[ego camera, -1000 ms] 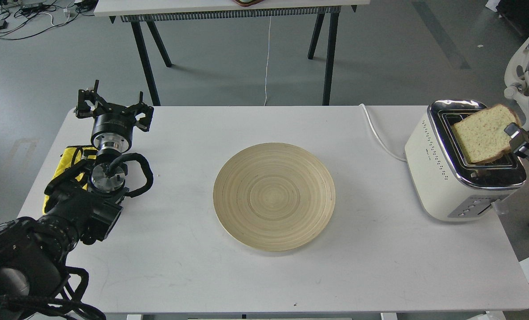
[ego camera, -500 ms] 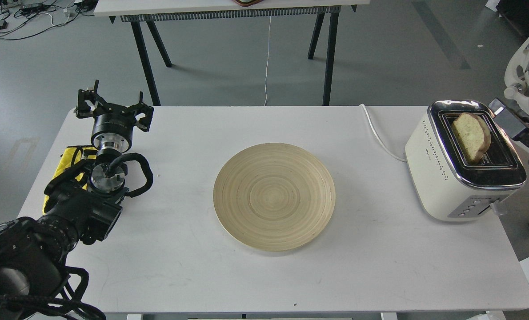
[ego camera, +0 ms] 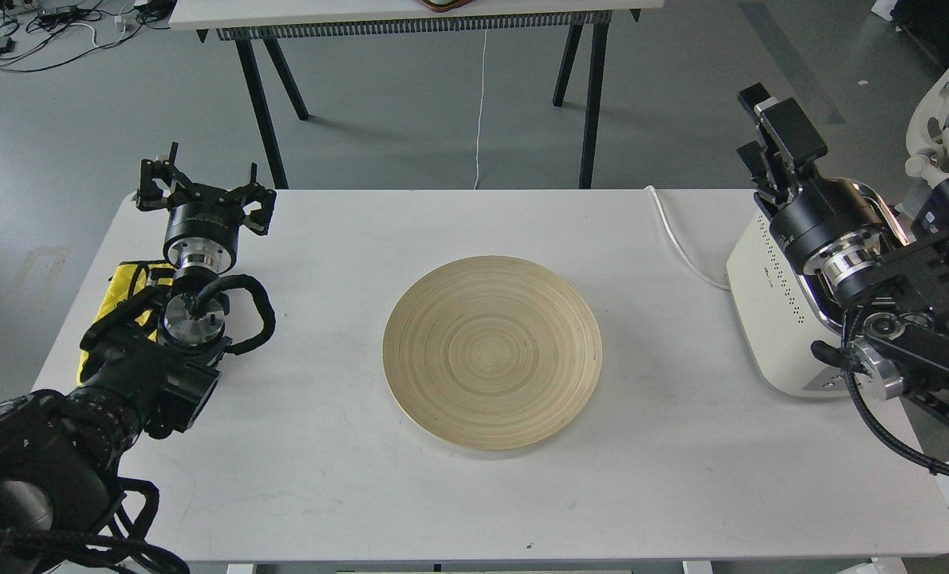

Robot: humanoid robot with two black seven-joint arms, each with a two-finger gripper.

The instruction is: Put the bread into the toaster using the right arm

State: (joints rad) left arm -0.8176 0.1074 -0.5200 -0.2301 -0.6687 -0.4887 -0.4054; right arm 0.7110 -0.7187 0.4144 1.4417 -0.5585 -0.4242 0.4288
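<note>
While your right arm (ego camera: 881, 271) crosses in front of the toaster (ego camera: 769, 319), its end effector (ego camera: 773, 135) stands raised above the appliance's far left corner, pointing away from the camera — two black fingers show side by side there, but you cannot tell from this angle whether they are parted or closed, and nothing is visible between them. The silver wrist ring and black cabling cover the toaster's chrome top and both slots, so the bread cannot be seen; only the cream-white side with its dotted vent holes and a strip of the front panel show. The toaster sits at the right edge of the white surface (ego camera: 682, 478), its white cord (ego camera: 678, 243) trailing back off the far edge. A round wooden plate (ego camera: 492, 352) lies bare at the centre of the surface, well apart from the toaster. On the left side, your left arm (ego camera: 124, 375) rests low, its end effector (ego camera: 203, 185) near the far left corner with fingers spread wide and holding nothing. A yellow cloth (ego camera: 124, 279) lies just beside that arm, partly hidden beneath it.
</note>
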